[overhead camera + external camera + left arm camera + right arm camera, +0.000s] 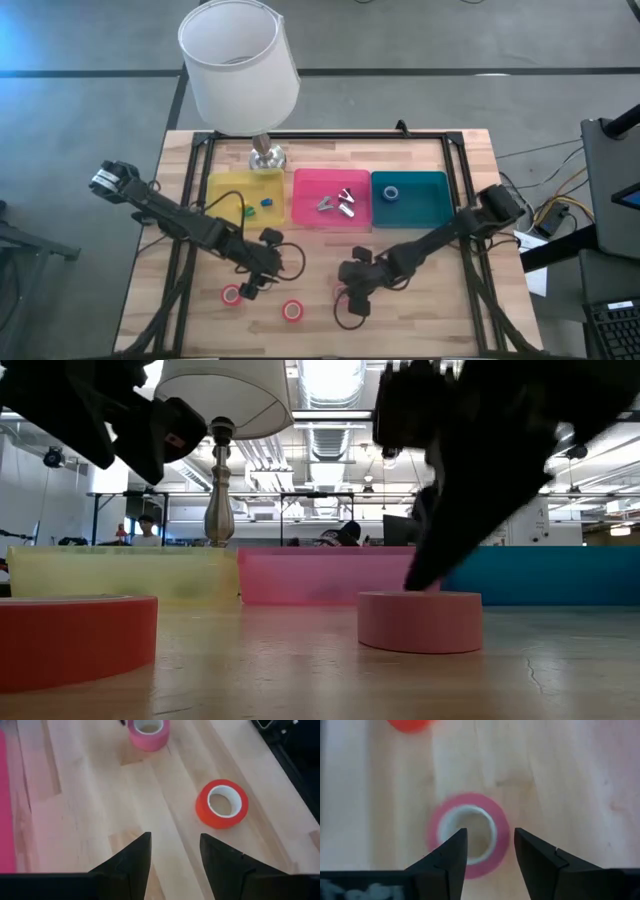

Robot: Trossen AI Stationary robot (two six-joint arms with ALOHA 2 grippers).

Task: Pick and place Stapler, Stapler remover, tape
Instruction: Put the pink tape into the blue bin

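A pink tape roll (468,835) lies flat on the wooden table, near the front. My right gripper (490,851) stands open right above it; in the high view that gripper (350,297) hides part of the roll. My left gripper (172,851) is open over bare wood, with a red tape roll (222,804) lying a little ahead of it. Another red roll (231,294) lies beside it on the left. A blue roll (391,193) sits in the teal tray (432,205). Silvery stapler removers (338,203) lie in the pink tray (305,215). No stapler can be made out with certainty. My right gripper comes at the pink roll slanting down from above. One fingertip (454,851) is over the roll's hollow core, and the other (532,855) is beyond its outer rim (501,827). Whether either finger touches the roll, I cannot tell. The roll lies flat on the table.
A yellow tray (222,200) holds two small pieces, one green and one blue. A lamp with a white shade (240,60) stands behind the trays. A black frame (460,170) runs around the work area. Bare wood lies at the front right.
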